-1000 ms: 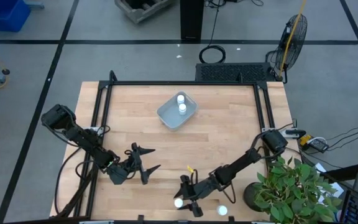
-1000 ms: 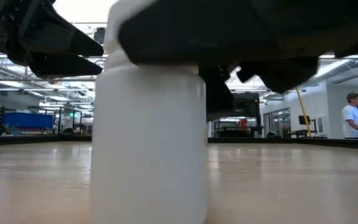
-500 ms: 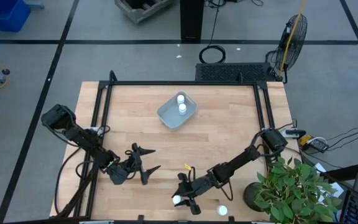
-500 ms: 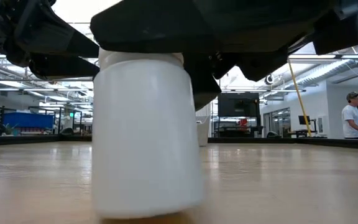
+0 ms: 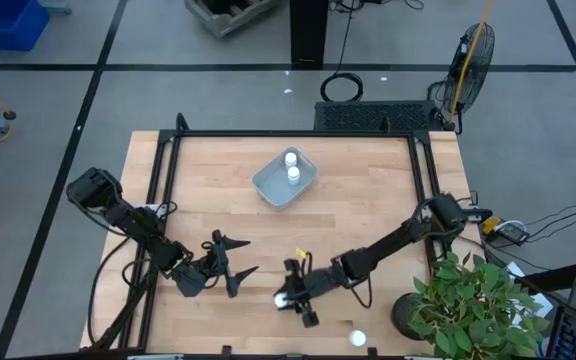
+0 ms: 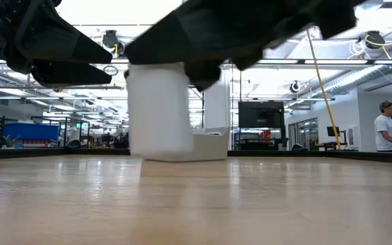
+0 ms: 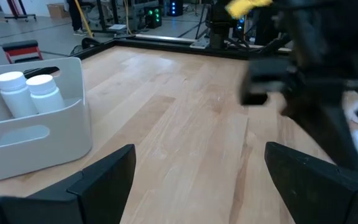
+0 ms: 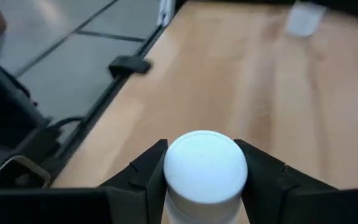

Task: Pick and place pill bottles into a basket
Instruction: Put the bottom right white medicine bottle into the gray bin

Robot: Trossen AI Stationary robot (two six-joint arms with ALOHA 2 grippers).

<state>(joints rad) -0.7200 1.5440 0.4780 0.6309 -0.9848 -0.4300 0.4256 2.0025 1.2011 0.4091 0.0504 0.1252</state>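
Right wrist view: right gripper (image 8: 205,180) clamps a pill bottle (image 8: 205,169) below its cap, lifted off the table (image 5: 368,220); light, rigid, smooth plastic, likely slippery. Left gripper (image 5: 236,267) waits with fingers spread; basket (image 5: 285,178) holds two bottles.

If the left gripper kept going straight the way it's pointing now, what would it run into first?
Probably the right gripper and the pill bottle in its jaws, which sit just ahead of the open left gripper. The basket lies off to the side, though depth is unclear.
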